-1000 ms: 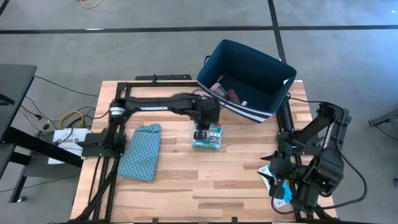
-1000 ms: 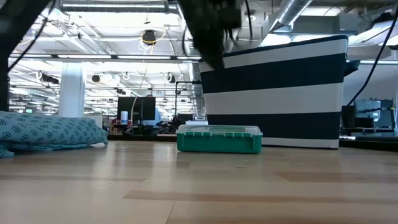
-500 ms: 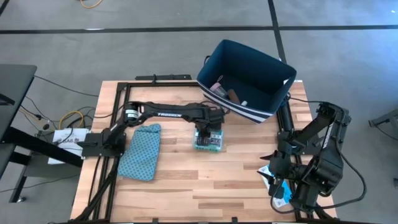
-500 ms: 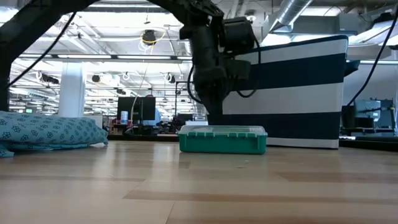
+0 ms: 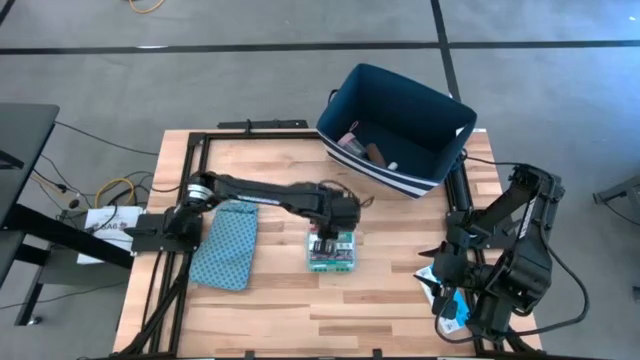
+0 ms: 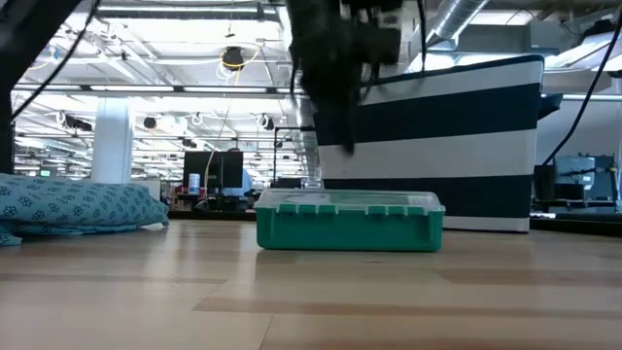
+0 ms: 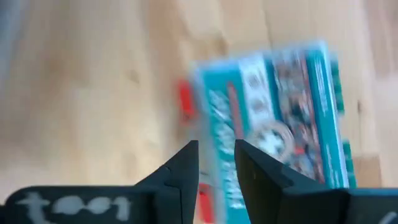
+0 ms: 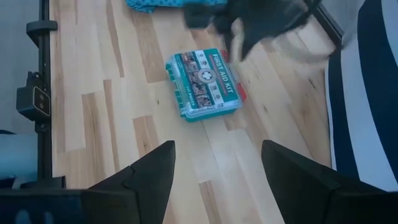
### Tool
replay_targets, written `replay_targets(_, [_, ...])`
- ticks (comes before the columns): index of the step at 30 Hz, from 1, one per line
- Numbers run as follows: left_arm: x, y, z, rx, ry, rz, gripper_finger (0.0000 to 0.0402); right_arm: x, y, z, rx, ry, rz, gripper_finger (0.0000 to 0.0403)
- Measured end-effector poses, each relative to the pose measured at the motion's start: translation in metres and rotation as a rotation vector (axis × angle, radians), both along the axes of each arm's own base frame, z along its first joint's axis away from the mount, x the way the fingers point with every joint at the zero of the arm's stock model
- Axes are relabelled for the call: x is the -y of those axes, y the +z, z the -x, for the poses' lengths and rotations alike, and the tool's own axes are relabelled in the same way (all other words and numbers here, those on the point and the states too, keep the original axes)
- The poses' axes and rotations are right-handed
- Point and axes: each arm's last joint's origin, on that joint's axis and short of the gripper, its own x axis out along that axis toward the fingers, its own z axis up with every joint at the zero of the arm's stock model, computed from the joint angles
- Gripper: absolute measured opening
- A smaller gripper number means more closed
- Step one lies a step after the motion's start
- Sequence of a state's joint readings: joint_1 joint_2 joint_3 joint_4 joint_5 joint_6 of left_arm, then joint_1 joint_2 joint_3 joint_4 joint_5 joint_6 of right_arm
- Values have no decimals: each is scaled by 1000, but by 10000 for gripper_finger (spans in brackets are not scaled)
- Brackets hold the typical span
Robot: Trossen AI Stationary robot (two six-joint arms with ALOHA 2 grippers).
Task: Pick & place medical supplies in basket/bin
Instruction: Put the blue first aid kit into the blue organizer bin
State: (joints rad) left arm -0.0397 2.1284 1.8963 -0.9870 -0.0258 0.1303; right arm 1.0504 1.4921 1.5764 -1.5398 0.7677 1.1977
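Box (image 5: 332,252) lies flat on table (image 5: 380,290), near centre. Pouch (image 5: 226,243) lies left of box, apart from it. Bin (image 5: 395,125) stands at table's far right corner, behind and right of box; several small items inside. Left gripper (image 5: 325,243) sits over box's left part, arm reaching in from left edge above pouch's far end. Right gripper (image 8: 214,163) at table's right edge, well apart from box.

green first-aid box (image 5: 333,251) flat mid-desk, printed lid up; navy white-striped bin (image 5: 396,128) tilted at the far right corner, a few small items (image 5: 362,147) inside
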Motion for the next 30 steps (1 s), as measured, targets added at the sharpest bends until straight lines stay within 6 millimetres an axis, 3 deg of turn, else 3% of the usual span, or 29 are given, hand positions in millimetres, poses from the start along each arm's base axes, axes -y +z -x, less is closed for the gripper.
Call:
replay_targets(3, [-5,9,-1,49,30,-34,93,-1,0,0,5,-4,-14,234])
replay_targets(14, [-36,-43,6,-1,148,50,93,0,0,0,2,-4,-11,234])
replay_targets(30, [-37,-69,15,-29,134,140,93,6,0,-8,-7,-38,-2,234])
